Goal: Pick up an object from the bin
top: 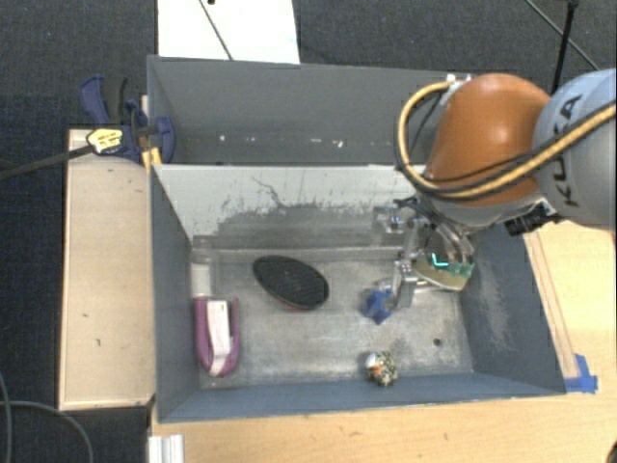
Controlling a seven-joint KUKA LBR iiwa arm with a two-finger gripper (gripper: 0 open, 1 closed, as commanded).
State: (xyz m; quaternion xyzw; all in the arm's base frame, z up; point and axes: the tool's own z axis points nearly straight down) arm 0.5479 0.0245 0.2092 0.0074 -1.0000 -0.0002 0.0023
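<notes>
My gripper (397, 289) hangs low over the right half of the bin floor, under the arm's orange cover. A small blue thing (377, 306) lies right at its fingertips, just left of and below them; I cannot tell whether the tips touch it. A small crumpled ball, gold and grey (381, 367), sits near the front wall, a little below the blue thing. A flat black oval pad (290, 282) lies on the floor to the left of the gripper, well apart from it.
A purple and white oblong thing (217, 335) lies along the left wall near the front corner. The arm and its cables cover the bin's back right part.
</notes>
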